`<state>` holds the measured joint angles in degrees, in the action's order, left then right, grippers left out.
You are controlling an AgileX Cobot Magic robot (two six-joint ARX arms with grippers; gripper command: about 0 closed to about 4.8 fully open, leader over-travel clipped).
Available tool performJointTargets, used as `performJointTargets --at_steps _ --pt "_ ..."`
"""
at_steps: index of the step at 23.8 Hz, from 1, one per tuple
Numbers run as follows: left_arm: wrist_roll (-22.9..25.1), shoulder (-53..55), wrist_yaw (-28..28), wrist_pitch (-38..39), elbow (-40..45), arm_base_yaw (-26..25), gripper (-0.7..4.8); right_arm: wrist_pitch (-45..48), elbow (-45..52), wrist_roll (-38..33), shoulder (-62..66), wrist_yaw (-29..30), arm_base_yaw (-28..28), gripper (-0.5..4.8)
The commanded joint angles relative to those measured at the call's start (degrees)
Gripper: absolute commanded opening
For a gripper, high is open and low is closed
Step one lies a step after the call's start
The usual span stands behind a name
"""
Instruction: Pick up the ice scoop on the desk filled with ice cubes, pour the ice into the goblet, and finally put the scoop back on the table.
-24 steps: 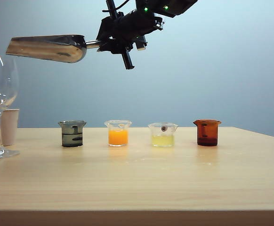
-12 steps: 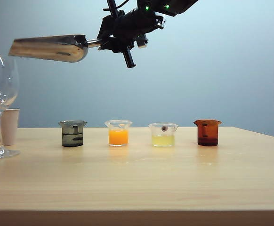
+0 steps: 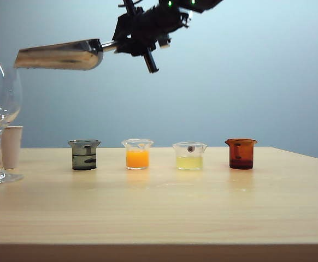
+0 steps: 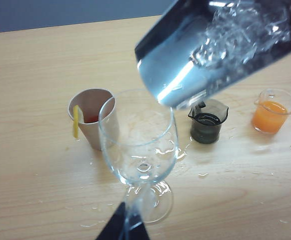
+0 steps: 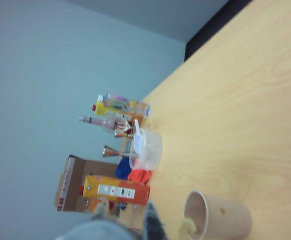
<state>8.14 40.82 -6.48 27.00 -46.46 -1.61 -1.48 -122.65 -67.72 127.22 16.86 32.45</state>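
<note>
High over the desk, my right gripper is shut on the handle of the ice scoop, which lies nearly level with its mouth dipping slightly left. The mouth hangs above the goblet at the far left edge. From the left wrist view the scoop holds ice cubes just over the goblet rim. My left gripper sits shut high above the desk, with nothing seen held. In the right wrist view the right gripper shows blurred round the grey handle.
A beige paper cup stands behind the goblet. A row of small beakers crosses the desk: dark, orange, pale yellow, brown. Water drops lie round the goblet's foot. Bottles and boxes crowd one far end.
The right gripper has risen a little and its wrist has rolled. The scoop has shifted slightly right and its mouth now dips a bit lower. The goblet and beakers have not moved.
</note>
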Motion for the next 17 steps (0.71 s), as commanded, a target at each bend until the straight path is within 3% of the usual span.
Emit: performJointTargets --at_steps 1,17 --pt "0.17 -0.07 -0.15 -0.5 -0.28 0.02 0.04 -0.72 -3.65 2.78 -0.74 -1.16 0.11 -0.09" --pt "0.17 -0.07 -0.13 -0.5 -0.28 0.02 0.04 -2.62 -5.14 3.26 -0.74 -1.51 0.9 -0.09"
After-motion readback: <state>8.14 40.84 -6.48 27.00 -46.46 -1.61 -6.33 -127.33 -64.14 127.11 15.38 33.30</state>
